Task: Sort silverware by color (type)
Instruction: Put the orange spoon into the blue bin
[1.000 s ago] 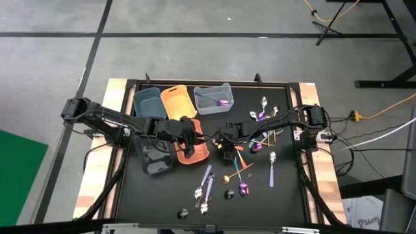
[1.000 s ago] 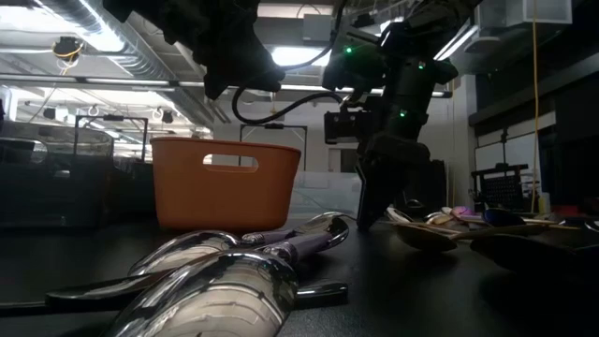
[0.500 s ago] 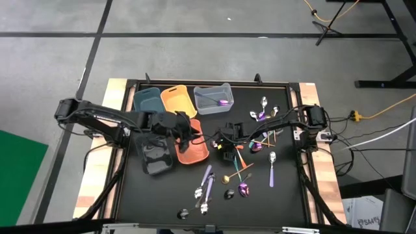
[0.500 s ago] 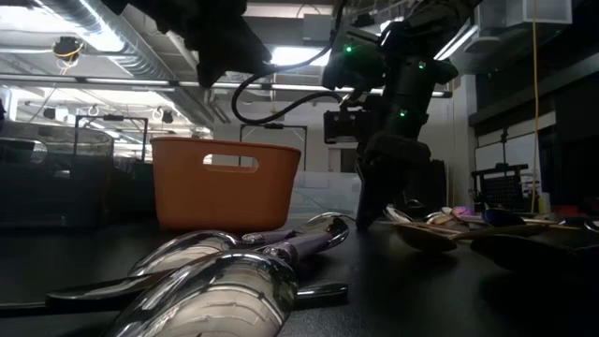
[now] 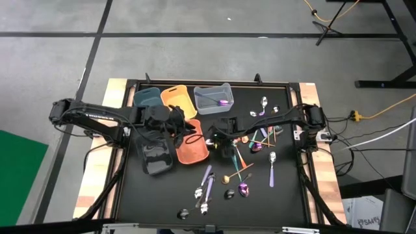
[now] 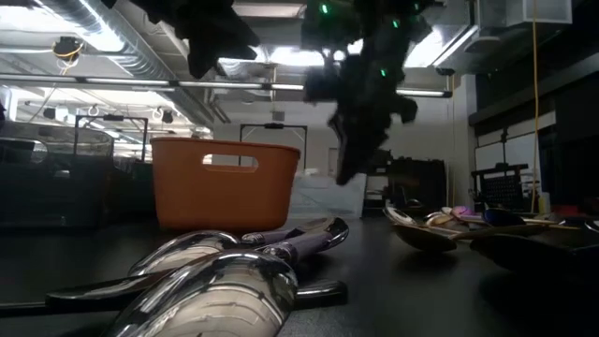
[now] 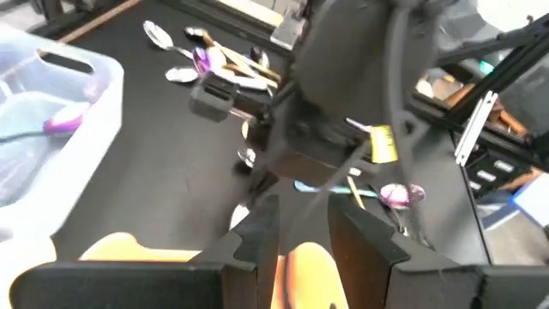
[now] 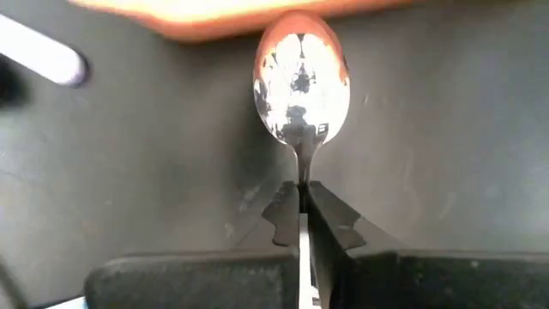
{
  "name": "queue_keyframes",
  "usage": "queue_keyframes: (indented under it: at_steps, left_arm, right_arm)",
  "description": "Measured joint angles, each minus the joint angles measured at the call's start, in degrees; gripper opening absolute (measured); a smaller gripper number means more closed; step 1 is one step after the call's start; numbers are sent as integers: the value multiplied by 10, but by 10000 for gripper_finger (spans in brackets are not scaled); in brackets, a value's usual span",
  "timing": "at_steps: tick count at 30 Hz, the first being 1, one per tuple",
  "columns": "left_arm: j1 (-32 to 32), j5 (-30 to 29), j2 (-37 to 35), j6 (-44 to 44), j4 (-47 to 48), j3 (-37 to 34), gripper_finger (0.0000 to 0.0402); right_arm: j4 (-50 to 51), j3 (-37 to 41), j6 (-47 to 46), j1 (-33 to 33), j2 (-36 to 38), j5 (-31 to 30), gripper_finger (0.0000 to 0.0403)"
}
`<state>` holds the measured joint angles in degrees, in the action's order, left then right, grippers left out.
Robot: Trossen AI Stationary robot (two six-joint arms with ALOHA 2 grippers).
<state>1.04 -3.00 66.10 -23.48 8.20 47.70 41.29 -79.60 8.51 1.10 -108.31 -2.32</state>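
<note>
- Since the earlier frame, my right gripper (image 5: 223, 142) has lifted off the mat with a spoon (image 8: 300, 79) pinched by its handle between jaws pressed together, and my left arm has drawn back to the left over the bins.
- On the left, my left gripper (image 5: 174, 123) hangs above the meeting edge of the orange bins; its fingers (image 7: 257, 230) stand apart with nothing between them.
- Under and around it sit a teal bin (image 5: 147, 99) and an orange bin (image 5: 176, 99) at the far side, a dark bin (image 5: 156, 158) nearer, and a second orange bin (image 5: 194, 150) just right of that.
- A clear bin (image 5: 213, 97) at the far middle holds a purple spoon (image 5: 223, 103).
- In the right wrist view the held spoon's bowl shows an orange tint and points at the orange bin's rim (image 8: 240, 17); from low on the table the gripper (image 6: 351, 140) is clear of the surface, right of the orange bin (image 6: 225, 183).
- Near the front lie silver and purple pieces (image 5: 205, 185), which crowd the foreground in the low view (image 6: 225, 271).
- To the right, a loose heap of silverware (image 5: 260, 140) lies just beside the right arm, with more spoons (image 5: 263, 107) farther back and one purple-handled spoon (image 5: 272, 168) nearer.
</note>
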Motion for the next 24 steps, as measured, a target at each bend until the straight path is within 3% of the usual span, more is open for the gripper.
queue_keyframes:
  at_steps: [8,12,17,24]
  left_arm:
    - [32,71,-44,-1,16,0,96]
    - [41,94,-51,-2,20,0,96]
    - [48,130,-50,-1,20,0,96]
    - [47,132,-50,-7,21,0,96]
  right_arm:
    - [52,-104,87,0,0,-1,1]
    - [62,-135,116,0,2,-40,0]
    - [51,-158,194,0,2,-61,0]
    - [0,-161,337,4,2,-56,0]
